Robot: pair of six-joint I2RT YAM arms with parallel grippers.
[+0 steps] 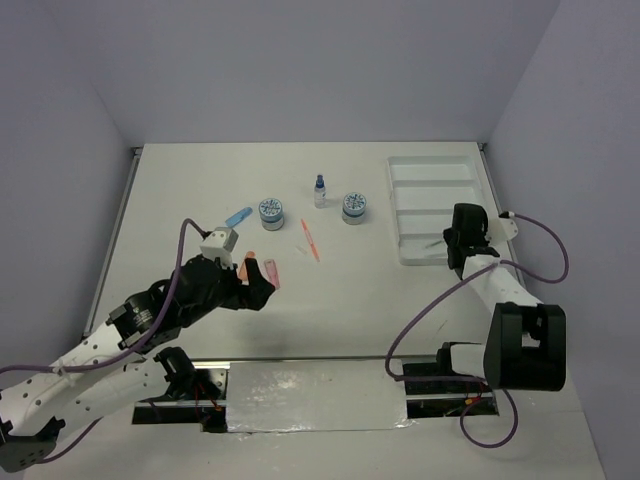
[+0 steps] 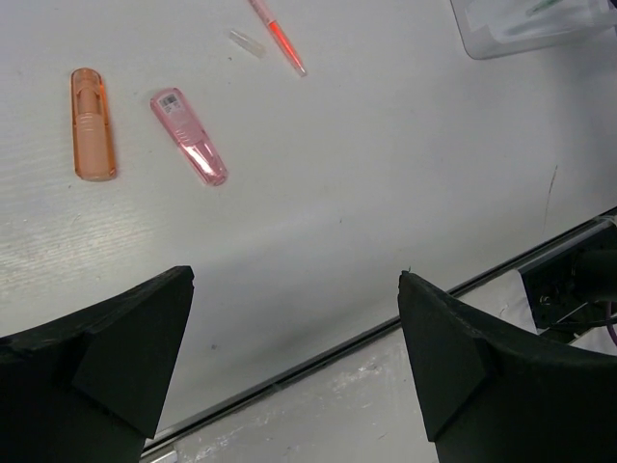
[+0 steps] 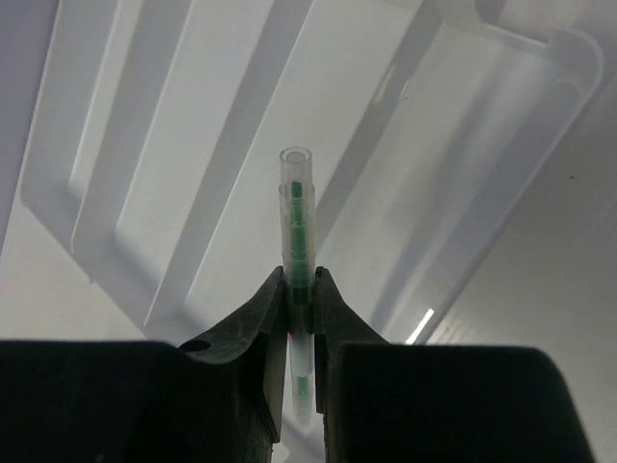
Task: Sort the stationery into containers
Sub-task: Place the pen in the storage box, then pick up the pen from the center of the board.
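The right pincer (image 3: 299,289) is clamping a slim, clear-barrelled green pen (image 3: 298,207) above the glossy white ribbed tray (image 3: 241,135). The left pincer (image 2: 294,289) is hanging spread wide over the matte bench (image 2: 405,174), near a translucent orange piece (image 2: 93,123) and a pink piece (image 2: 189,136), both stubby and rounded.

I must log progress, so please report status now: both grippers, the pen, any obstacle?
Right gripper shut on green pen, over white tray. Left gripper open, above table near orange piece and pink piece. No obstacle seen under pen.
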